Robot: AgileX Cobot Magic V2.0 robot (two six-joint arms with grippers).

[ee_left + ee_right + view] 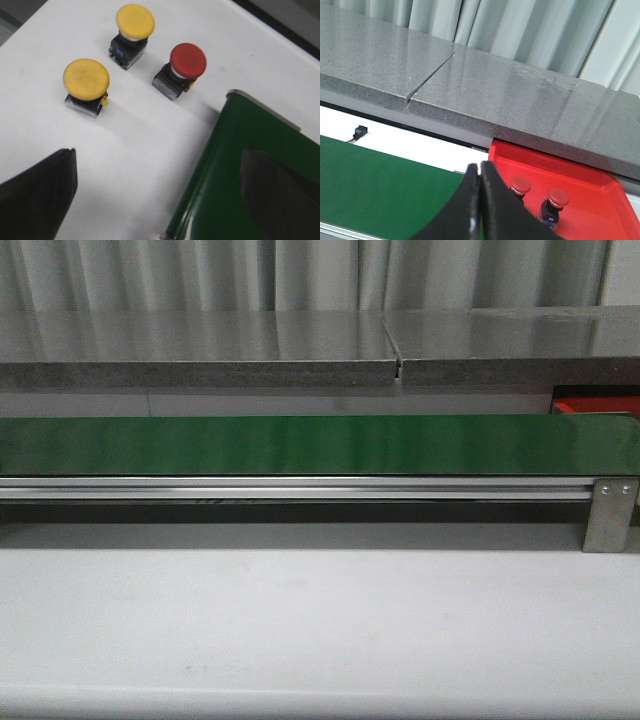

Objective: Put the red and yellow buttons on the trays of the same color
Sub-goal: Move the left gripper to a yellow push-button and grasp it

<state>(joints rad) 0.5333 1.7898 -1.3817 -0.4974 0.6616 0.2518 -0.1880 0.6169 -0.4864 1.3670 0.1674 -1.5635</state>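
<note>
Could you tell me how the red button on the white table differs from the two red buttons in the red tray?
The table's red button stands on the white table beside two yellow buttons, not yet sorted; the tray's red buttons already sit inside the red tray. It stands by the green belt's end; they lie behind the shut right tool. All share red dome caps.
</note>
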